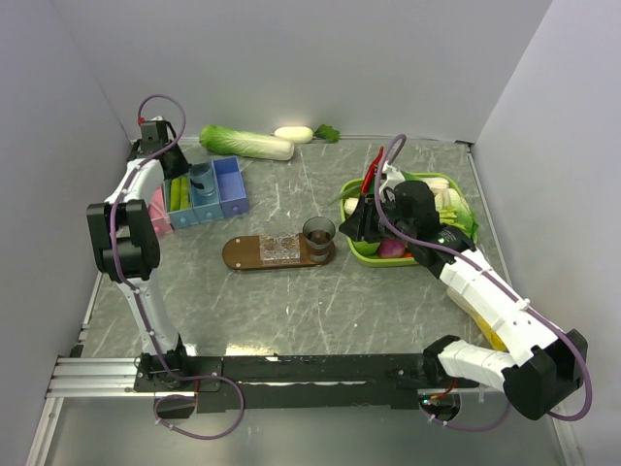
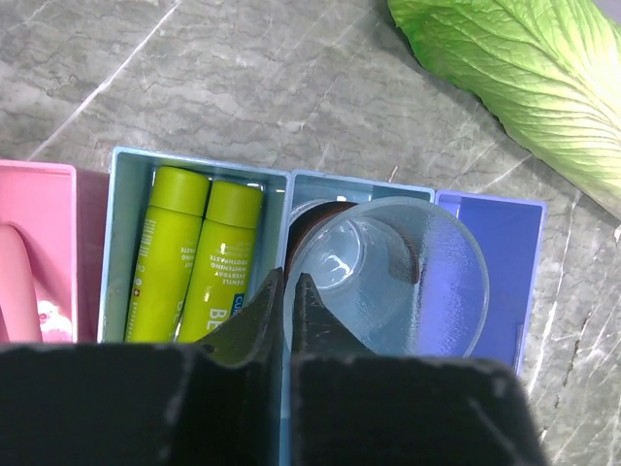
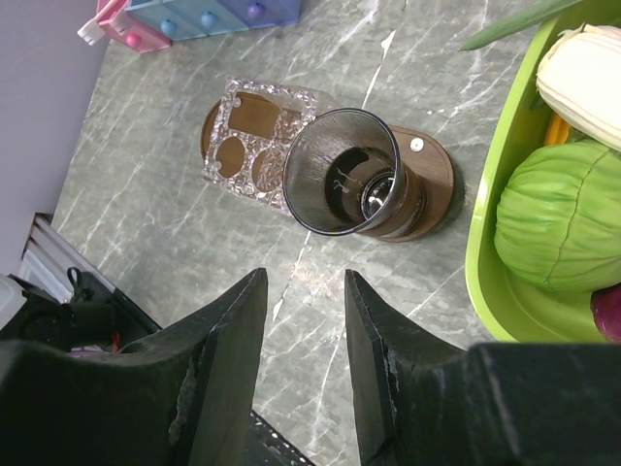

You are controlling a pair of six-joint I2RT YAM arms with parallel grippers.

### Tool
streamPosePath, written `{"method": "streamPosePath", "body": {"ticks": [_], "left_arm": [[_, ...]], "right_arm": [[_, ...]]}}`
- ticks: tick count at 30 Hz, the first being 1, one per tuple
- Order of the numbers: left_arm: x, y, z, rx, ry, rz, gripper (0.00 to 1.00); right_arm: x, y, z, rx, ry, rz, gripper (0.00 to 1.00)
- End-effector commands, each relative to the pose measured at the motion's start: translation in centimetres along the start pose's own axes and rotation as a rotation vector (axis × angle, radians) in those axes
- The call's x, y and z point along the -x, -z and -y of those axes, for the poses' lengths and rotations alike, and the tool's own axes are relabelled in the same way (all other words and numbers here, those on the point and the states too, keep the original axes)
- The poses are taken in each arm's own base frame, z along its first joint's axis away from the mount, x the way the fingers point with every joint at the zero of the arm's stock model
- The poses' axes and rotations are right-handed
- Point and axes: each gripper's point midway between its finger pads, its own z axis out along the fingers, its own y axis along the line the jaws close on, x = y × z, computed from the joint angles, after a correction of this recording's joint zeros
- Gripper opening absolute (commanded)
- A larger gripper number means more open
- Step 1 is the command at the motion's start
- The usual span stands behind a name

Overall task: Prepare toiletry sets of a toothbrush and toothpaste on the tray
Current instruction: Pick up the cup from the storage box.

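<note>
The dark wooden tray (image 1: 243,256) lies mid-table with a clear plastic holder (image 1: 281,248) and a dark tumbler (image 1: 318,233) on it. My left gripper (image 1: 201,178) is over the blue compartment box (image 1: 233,189). In the left wrist view it (image 2: 288,279) is shut on the rim of a clear tumbler (image 2: 408,282) above the middle compartment. Two lime-green toothpaste tubes (image 2: 199,252) lie in the compartment to its left. My right gripper (image 1: 351,225) is open and empty, just right of the tray; its wrist view shows the tumbler (image 3: 340,170) on the tray (image 3: 434,170). No toothbrush is in view.
A lime-green basket (image 1: 361,250) of vegetables stands right of the tray, close to my right gripper, and shows in the right wrist view (image 3: 485,262). A leafy cabbage (image 1: 247,143) and a white radish (image 1: 293,134) lie at the back. A pink compartment (image 2: 39,233) adjoins the box.
</note>
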Motion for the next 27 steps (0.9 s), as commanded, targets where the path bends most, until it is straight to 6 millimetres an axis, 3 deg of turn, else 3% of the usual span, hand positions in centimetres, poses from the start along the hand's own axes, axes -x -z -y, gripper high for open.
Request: {"method": "streamPosePath", "body": {"ticks": [1,8,15,27], "left_arm": [[1.4,0.9,1.1,-0.033,-0.001,0.023,0.01],[3.1,3.3,2.5,-0.089,0.025,0.084,0.01],[5.8,7.2,3.7,-0.136,0.03,0.184,0.01],[7.6,11.4,3.5,-0.113,0.044,0.274,0.01]], "right_arm": [[0.2,-0.5,0.2,0.007,0.002,0.013,0.45],[0.1,-0.5,0.1,0.012,-0.004,0.008,0.45],[0.1,-0.4,-0.2,0.021,-0.014,0.009,0.45],[0.5,0.7,-0.6,0.024,-0.029,0.028,0.45]]}}
